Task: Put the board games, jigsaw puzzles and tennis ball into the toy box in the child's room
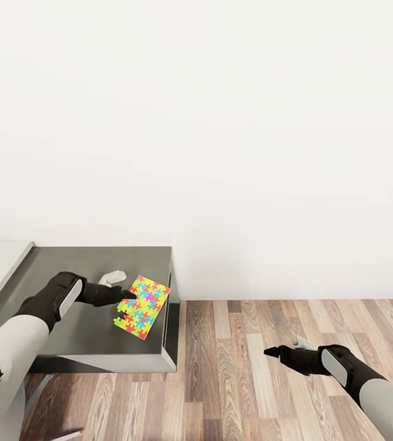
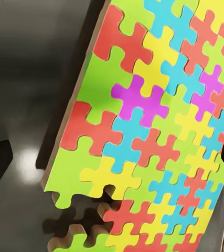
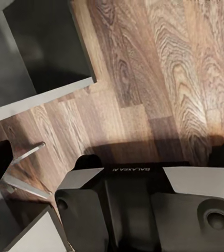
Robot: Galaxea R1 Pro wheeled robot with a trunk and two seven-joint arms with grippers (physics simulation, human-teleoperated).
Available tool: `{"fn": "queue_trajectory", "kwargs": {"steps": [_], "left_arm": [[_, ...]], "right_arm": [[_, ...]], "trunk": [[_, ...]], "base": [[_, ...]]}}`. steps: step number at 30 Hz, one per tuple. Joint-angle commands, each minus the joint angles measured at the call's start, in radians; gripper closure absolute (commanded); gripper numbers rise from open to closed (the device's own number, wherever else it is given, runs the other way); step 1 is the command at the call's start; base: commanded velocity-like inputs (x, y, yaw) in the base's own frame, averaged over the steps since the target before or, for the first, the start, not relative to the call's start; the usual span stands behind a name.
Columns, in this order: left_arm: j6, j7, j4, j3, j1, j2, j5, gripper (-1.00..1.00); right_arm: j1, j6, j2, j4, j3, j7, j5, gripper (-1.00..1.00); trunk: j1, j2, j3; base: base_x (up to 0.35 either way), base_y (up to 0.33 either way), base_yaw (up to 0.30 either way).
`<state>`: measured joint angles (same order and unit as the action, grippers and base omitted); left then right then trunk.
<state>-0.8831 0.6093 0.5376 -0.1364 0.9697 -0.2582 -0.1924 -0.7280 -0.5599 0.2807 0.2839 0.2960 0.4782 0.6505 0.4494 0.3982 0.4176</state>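
So the left pincer (image 1: 124,295) is sitting right at the jigsaw puzzle (image 1: 141,307) in the lower left of the head view, down on the dark grey surface (image 1: 92,269). The puzzle is lying flat near the surface's right edge, close to the front corner, and one of its corners looks like it's got a piece or two coming loose. In the left wrist view the puzzle (image 2: 159,136) is taking up most of the frame, with dark finger shapes peeking in at both side edges, so I'm reading the fingers as spread wide on either side of the sheet and not clamped on it yet. Can't say for sure whether a tip is already touching.

The right pincer (image 1: 277,353) is hanging out over the wood floor (image 1: 270,380) in the lower right, well away from everything and carrying nothing that I can see. Whether its fingers are parted or together, I honestly can't tell from these shots.

My guess is we're in the puzzle-grabbing step. The sheet is thin and flat, so the next move is probably getting a finger under an edge, maybe by nudging it past the surface's rim, then squeezing and lifting. The toy box isn't around here, so carrying comes after.
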Motion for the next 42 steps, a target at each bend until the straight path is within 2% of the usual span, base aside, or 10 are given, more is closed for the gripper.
{"fn": "queue_trajectory", "kwargs": {"steps": [1,4,7,9,11,17,20,25,35,42], "left_arm": [[-0.004,-0.003,0.0,-0.006,0.001,-0.001,-0.01,-1.0],[-0.003,-0.003,-0.001,-0.006,0.001,-0.001,-0.01,-1.0],[-0.002,-0.003,-0.001,-0.006,0.001,-0.001,-0.01,-1.0],[-0.002,-0.003,-0.001,-0.006,0.001,-0.001,-0.01,-1.0],[-0.001,-0.003,-0.001,-0.006,0.001,-0.001,-0.01,-1.0],[0.022,-0.002,-0.001,-0.005,0.001,0.0,-0.01,-1.0],[0.029,-0.001,-0.001,-0.004,0.001,0.0,-0.012,-1.0],[0.035,0.002,0.001,-0.004,0.001,0.001,-0.015,-1.0],[0.035,0.007,0.002,-0.005,0.001,0.023,-0.015,-1.0],[0.031,0.011,0.002,-0.006,0.001,0.026,-0.015,-1.0]], "right_arm": [[-0.001,-0.005,-0.003,0.005,0.002,0.01,0.007,-1.0],[-0.001,-0.005,-0.018,0.025,-0.004,0.034,0.025,-1.0],[-0.001,-0.005,-0.045,0.059,-0.023,0.05,0.053,-1.0],[-0.001,-0.004,-0.061,0.087,-0.049,0.057,0.075,-1.0],[-0.001,-0.002,-0.066,0.098,-0.068,0.06,0.084,-1.0],[-0.001,0.006,-0.071,0.108,-0.111,0.064,0.091,-1.0],[-0.001,0.034,-0.073,0.11,-0.118,0.062,0.092,-1.0],[-0.001,0.065,-0.073,0.111,-0.122,0.061,0.093,-1.0],[-0.001,0.067,-0.074,0.112,-0.123,0.055,0.093,-1.0],[-0.001,0.07,-0.073,0.112,-0.123,0.054,0.094,-1.0]], "trunk": [[0.001,0.002,0.001],[0.001,0.002,0.0],[0.001,0.002,-0.001],[0.001,0.002,-0.002],[0.001,0.002,-0.002],[0.001,0.002,-0.005],[0.001,0.002,-0.006],[0.001,0.002,-0.007],[0.001,0.002,-0.008],[0.001,0.002,-0.008]], "base": [[0.0,0.0,0.0],[0.0,0.0,0.0],[0.0,0.0,0.0],[0.0,0.0,0.0],[0.0,0.0,0.0],[0.0,0.0,0.0],[0.0,0.0,0.0],[0.0,0.0,0.0],[0.0,0.0,0.0],[0.0,0.0,0.0]]}}
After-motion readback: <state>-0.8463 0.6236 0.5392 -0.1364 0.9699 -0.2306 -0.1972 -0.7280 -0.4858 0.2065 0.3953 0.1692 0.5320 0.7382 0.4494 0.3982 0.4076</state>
